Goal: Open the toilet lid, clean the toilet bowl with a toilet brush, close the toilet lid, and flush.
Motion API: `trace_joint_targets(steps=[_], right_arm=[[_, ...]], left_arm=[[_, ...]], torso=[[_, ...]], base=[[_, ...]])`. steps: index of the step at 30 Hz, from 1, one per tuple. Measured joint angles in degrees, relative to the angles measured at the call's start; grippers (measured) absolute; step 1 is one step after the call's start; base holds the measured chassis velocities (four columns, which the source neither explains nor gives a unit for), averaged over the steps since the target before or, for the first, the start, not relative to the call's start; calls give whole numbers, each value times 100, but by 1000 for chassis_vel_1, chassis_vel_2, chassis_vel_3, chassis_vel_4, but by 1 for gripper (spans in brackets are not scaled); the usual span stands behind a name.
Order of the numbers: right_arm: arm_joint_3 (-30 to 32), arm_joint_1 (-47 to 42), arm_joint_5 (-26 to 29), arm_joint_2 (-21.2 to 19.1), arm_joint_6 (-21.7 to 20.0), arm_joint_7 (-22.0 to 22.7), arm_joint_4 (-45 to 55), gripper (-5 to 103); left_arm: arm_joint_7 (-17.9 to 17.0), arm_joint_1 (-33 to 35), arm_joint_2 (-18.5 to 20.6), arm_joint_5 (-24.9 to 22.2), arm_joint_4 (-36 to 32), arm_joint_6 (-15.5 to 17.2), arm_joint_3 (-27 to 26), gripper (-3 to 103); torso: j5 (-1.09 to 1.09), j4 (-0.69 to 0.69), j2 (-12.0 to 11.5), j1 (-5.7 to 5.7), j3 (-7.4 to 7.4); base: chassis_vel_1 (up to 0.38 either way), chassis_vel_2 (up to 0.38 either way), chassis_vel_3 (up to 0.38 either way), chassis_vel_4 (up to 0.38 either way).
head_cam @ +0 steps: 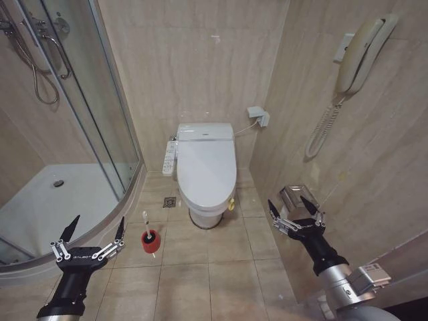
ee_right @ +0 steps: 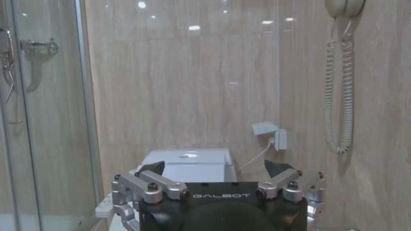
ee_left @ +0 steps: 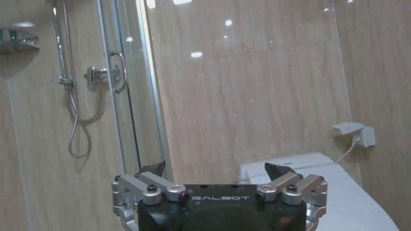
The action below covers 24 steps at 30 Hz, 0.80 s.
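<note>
The toilet lid (head_cam: 206,166) is down, a white glossy oval with a small yellow-green tag on its right edge; it covers the toilet bowl (head_cam: 204,212), whose white base stands on the tiled floor. A white button-panel arm (head_cam: 170,158) sticks out on its left. The toilet brush (head_cam: 146,221) stands upright in a red holder cup (head_cam: 150,241) left of the toilet. My left gripper (head_cam: 97,226) is open at the lower left, short of the brush. My right gripper (head_cam: 292,204) is open at the right, beside the wall. The lid (ee_left: 334,187) (ee_right: 187,166) lies beyond both.
A glass shower enclosure (head_cam: 80,134) with a curved threshold takes up the left. A wall phone (head_cam: 358,57) with a coiled cord and a chrome paper holder (head_cam: 297,197) hang on the right wall. A floor drain (head_cam: 170,202) sits left of the toilet. Open tile floor lies in front.
</note>
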Motion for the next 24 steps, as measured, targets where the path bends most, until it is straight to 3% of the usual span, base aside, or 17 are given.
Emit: trace_joint_targets(steps=[24], right_arm=[[0,0,0,0,0,0,0,100]], left_arm=[[0,0,0,0,0,0,0,100]], torso=[[0,0,0,-1,-1]], base=[[0,0,0,0]])
